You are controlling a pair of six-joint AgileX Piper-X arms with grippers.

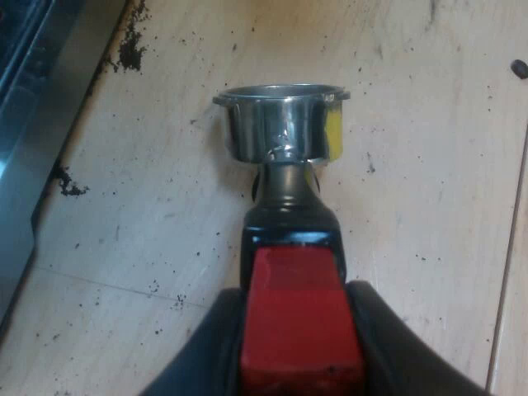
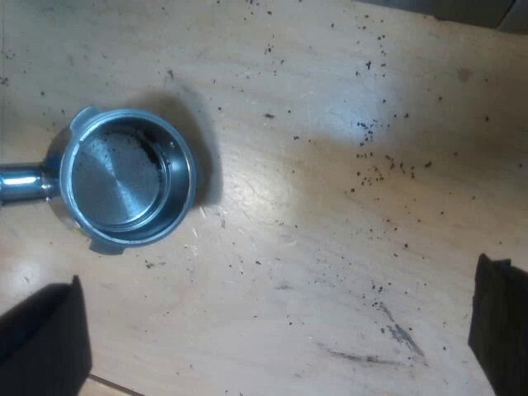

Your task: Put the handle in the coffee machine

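The metal holder (image 1: 280, 124) has a shiny round basket and a dark handle ending in red (image 1: 301, 322). My left gripper (image 1: 299, 318) is shut on the red end, one black finger on each side. From above, in the right wrist view, the holder's basket (image 2: 124, 177) is open and holds only a trace of grounds, and its neck runs off toward the left arm. It casts a shadow on the wooden tabletop; I cannot tell whether it rests on the wood. My right gripper (image 2: 280, 330) hangs over the bare wood beside the basket, open, fingers wide apart.
A metal edge of the espresso machine (image 1: 21, 140) runs along the tabletop beside the holder. Coffee grounds (image 1: 128, 49) lie scattered on the pale wooden table (image 2: 330, 206), thicker near the machine's edge.
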